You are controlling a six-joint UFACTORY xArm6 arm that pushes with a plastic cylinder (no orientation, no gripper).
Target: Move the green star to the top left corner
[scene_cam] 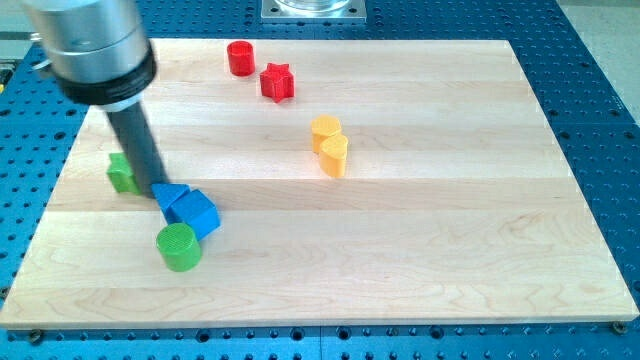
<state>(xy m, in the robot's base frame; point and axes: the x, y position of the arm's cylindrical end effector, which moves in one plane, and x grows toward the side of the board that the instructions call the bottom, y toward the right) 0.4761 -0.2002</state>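
Note:
The green star (122,173) lies near the board's left edge, partly hidden behind my rod. My tip (158,189) is at the star's right side, touching or nearly touching it, and just above-left of a blue triangle-like block (168,195). A blue cube (195,213) sits against that blue block, to its lower right. A green cylinder (179,247) stands just below the blue blocks. The rod rises from the tip toward the view's upper left.
A red cylinder (240,57) and a red star (277,82) sit near the top middle. Two yellow blocks (325,129) (334,155) touch each other at the centre. The wooden board (420,250) lies on a blue perforated table.

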